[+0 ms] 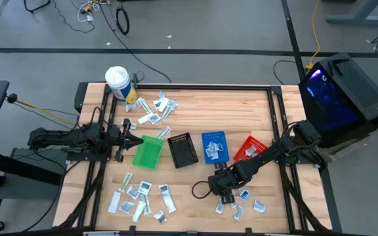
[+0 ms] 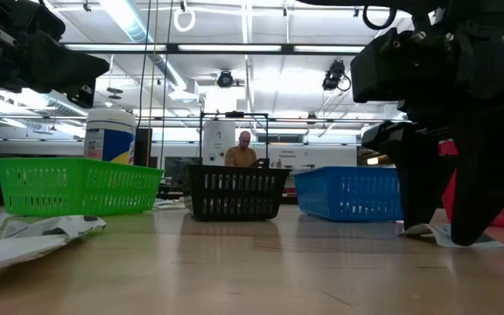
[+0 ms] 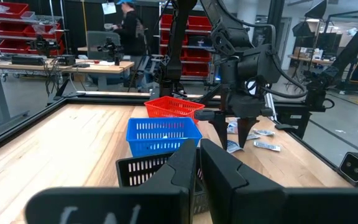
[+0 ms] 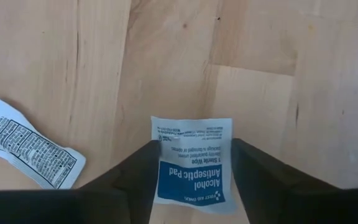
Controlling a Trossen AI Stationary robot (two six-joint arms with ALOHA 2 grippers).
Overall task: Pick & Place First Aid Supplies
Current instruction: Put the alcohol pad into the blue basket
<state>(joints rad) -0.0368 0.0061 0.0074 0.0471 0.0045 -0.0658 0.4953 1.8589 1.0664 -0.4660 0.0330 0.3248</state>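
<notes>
Sachets: lying in three loose groups on the wooden table (image 1: 241, 111) — far left near the tub, near left in front of the green bin, and near right under the right arm; a few are sitting inside the blue bin.
Wipe (image 4: 192, 165): a white and blue alcohol pad sachet, lying flat on the wood between the right gripper's two fingers, which are standing on either side of it.
Packet (image 4: 31, 151): a white printed sachet lying just beside the wipe, apart from the fingers.
Right gripper (image 1: 226, 195): reaching down to the near-right group, fingers spread apart with tips at the tabletop, straddling the wipe without clamping it.
Left gripper (image 1: 131, 139): waiting at the left, hovering just left of the green bin; fingers (image 3: 182, 171) sitting close together with a narrow gap, holding nothing.
Bins: standing in a row across the middle — green bin (image 1: 148, 153), black bin (image 1: 182, 149), blue bin (image 1: 214, 146), red bin (image 1: 248, 148) from left to right.
Tub (image 1: 118, 82): standing upright at the far-left corner.
Person (image 2: 241, 150): sitting far behind the table in the room.
</notes>
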